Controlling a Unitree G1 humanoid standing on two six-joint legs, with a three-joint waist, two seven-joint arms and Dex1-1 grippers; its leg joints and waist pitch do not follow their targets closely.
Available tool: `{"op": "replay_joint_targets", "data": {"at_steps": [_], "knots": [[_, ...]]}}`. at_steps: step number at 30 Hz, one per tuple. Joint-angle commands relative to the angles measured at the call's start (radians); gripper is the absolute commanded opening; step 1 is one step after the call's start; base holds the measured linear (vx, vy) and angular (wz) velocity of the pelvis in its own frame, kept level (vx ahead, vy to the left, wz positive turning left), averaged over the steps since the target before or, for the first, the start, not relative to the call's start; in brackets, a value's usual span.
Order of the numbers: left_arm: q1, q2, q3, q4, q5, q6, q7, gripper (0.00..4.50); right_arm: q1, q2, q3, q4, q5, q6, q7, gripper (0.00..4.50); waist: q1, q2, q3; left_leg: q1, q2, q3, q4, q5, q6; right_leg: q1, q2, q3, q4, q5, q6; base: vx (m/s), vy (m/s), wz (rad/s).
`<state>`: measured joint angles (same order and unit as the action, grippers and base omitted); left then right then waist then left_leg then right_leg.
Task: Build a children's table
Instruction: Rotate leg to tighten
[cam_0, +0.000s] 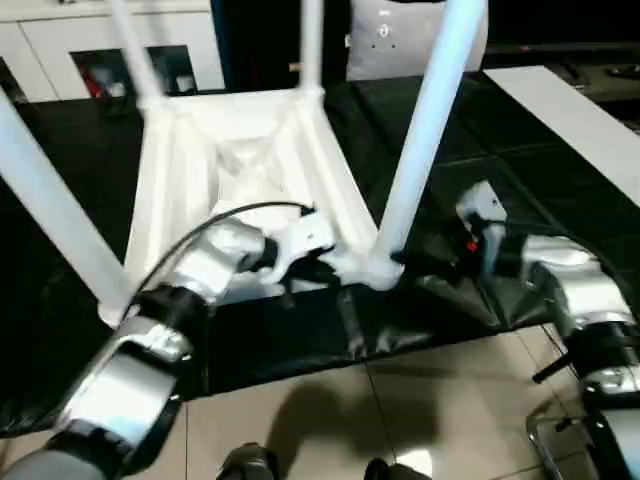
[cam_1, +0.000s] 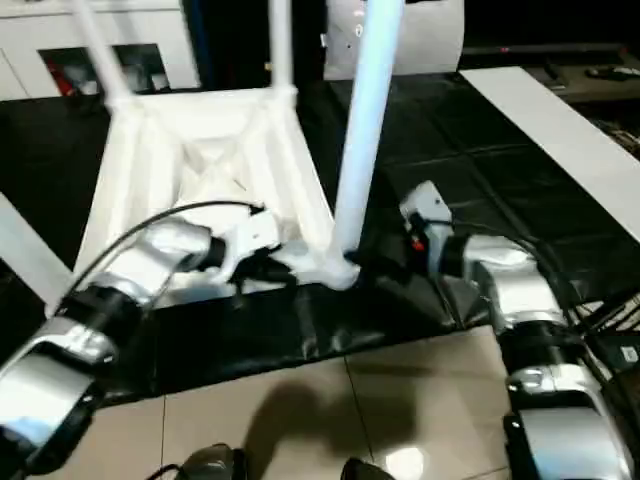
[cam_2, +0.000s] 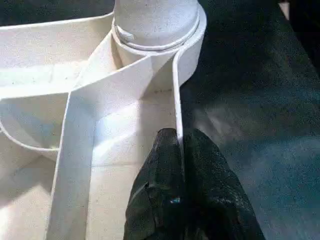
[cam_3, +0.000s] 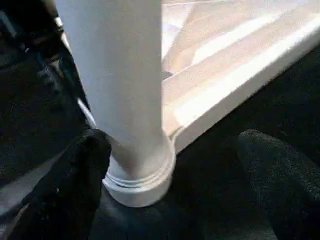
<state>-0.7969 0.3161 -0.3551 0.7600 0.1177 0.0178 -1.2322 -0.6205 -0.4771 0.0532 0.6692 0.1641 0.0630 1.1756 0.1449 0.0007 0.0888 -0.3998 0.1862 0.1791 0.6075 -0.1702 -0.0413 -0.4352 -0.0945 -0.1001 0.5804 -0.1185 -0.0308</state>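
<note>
A white plastic children's table (cam_0: 240, 170) is seen lying upside down on a black sheet (cam_0: 420, 310) spread over a work table above a pale tiled floor (cam_0: 400, 410). Its ribbed underside faces up, and long white tubular legs rise from the round corner sockets.

The left gripper (cam_2: 179, 137) is placed at the table's near edge, just beside the near right corner. Its two black fingers are pressed together on the thin upright rim (cam_2: 176, 95) of the tabletop, one on each side, so the rim is pinched between them.

The right gripper (cam_3: 172, 165) is held low at the same corner, by the base of the near right leg (cam_3: 120, 75). Its fingers (cam_3: 75, 180) are spread wide, with the leg and its socket (cam_3: 142, 185) standing between them; one finger is close against the socket, the other well apart.

The plastic is smooth and matte, with raised straight ribs meeting at the middle. The sheet is dark, slightly glossy and creased. White cabinets (cam_0: 60, 40) are visible behind the table.
</note>
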Motion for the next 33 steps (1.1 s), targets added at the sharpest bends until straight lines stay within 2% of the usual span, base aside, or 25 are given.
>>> {"op": "replay_joint_targets", "data": {"at_steps": [1, 3, 4, 5, 7, 10, 12, 23, 33], "knots": [[0.009, -0.013, -0.069, -0.049, -0.004, -0.032, -0.112, 0.0, -0.004, -0.013, 0.005, -0.026, 0.005, -0.021, 0.015, 4.31, -0.003, -0.005, -0.101, 0.028, 0.05, -0.009, -0.067, -0.182, 0.077, 0.07, -0.068, 0.045, -0.049, -0.263, -0.23, 0.0, 0.0, 0.0], [0.013, -0.002, -0.078, -0.048, 0.002, -0.051, -0.134, 0.0, 0.001, -0.018, 0.01, -0.04, 0.018, -0.014, 0.061, 4.31, -0.002, -0.004, -0.1, 0.03, 0.051, -0.009, -0.067, -0.187, 0.072, 0.069, -0.066, 0.046, -0.051, -0.271, -0.23, 0.0, 0.0, 0.0], [0.013, -0.001, -0.078, -0.043, 0.004, -0.057, -0.134, 0.0, 0.004, -0.019, 0.01, -0.05, 0.026, 0.0, 0.078, 4.31, 0.0, -0.008, -0.102, 0.032, 0.051, -0.008, -0.066, -0.186, 0.073, 0.068, -0.066, 0.046, -0.049, -0.271, -0.23, 0.0, 0.0, 0.0], [0.012, 0.002, -0.079, -0.037, 0.007, -0.067, -0.137, 0.0, 0.01, -0.021, 0.013, -0.063, 0.035, 0.014, 0.1, 4.31, 0.002, -0.005, -0.102, 0.032, 0.053, -0.008, -0.066, -0.186, 0.074, 0.068, -0.066, 0.046, -0.049, -0.269, -0.232, 0.0, 0.0, 0.0], [0.012, 0.007, -0.081, -0.029, 0.009, -0.082, -0.147, 0.0, 0.017, -0.024, 0.018, -0.079, 0.049, 0.037, 0.134, 4.31, 0.004, -0.009, -0.104, 0.03, 0.052, -0.009, -0.066, -0.19, 0.074, 0.072, -0.067, 0.045, -0.049, -0.279, -0.223, 0.0, 0.0, 0.0], [0.016, 0.013, -0.083, -0.03, 0.004, -0.092, -0.173, 0.0, 0.02, -0.025, 0.022, -0.076, 0.06, 0.048, 0.163, 4.31, 0.007, -0.007, -0.106, 0.03, 0.053, -0.01, -0.066, -0.195, 0.066, 0.071, -0.069, 0.044, -0.051, -0.3, -0.215, 0.0, 0.0, 0.0], [0.023, 0.019, -0.085, -0.046, -0.003, -0.09, -0.195, 0.0, 0.018, -0.023, 0.023, -0.068, 0.066, 0.053, 0.179, 4.03, 0.009, -0.007, -0.105, 0.03, 0.053, -0.01, -0.066, -0.199, 0.059, 0.07, -0.07, 0.044, -0.051, -0.309, -0.214, 0.0, 0.0, 0.0], [0.038, 0.022, -0.085, -0.068, -0.01, -0.098, -0.221, 0.0, 0.02, -0.002, 0.032, -0.079, 0.075, 0.075, 0.209, 3.15, 0.011, -0.011, -0.106, 0.028, 0.051, -0.009, -0.062, -0.189, 0.054, 0.068, -0.069, 0.045, -0.049, -0.322, -0.203, 0.0, 0.0, 0.0], [0.044, 0.018, -0.086, -0.075, -0.003, -0.094, -0.212, 0.0, 0.025, 0.042, 0.061, -0.081, 0.059, 0.053, 0.196, 3.11, 0.017, -0.009, -0.104, 0.032, 0.053, -0.01, -0.064, -0.223, 0.037, 0.062, -0.069, 0.046, -0.051, -0.361, -0.193, 0.0, 0.0, 0.0]]}}
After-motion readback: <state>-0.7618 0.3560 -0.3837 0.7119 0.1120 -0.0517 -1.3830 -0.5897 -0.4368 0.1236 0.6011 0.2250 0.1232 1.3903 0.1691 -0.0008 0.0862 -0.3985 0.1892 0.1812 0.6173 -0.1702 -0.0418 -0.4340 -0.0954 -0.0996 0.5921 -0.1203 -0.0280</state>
